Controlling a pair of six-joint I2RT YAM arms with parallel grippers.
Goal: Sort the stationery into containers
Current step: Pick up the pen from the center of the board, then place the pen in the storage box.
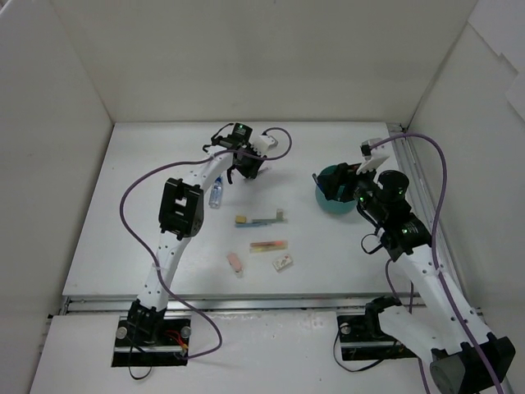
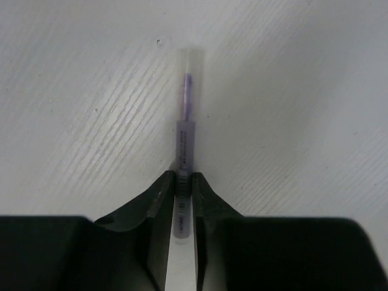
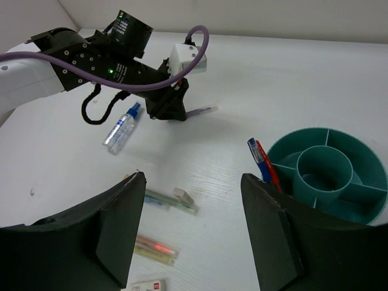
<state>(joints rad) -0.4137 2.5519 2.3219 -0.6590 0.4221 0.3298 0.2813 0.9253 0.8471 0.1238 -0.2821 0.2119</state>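
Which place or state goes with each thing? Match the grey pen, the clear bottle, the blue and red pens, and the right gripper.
Things:
1. grey pen
2. clear bottle
3. blue and red pens
4. right gripper

Places or states:
A. open, holding nothing
B. propped in an outer compartment of the teal bowl
C. lying on the table
D. clamped in the left gripper

Pairs: 1-D, 2-C, 3-B, 4-A

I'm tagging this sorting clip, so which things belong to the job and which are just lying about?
Job: teal bowl, blue and red pens, grey pen, bottle, greenish pen, yellow-pink stick, pink eraser, white eraser, tan cube.
Lying about: nothing.
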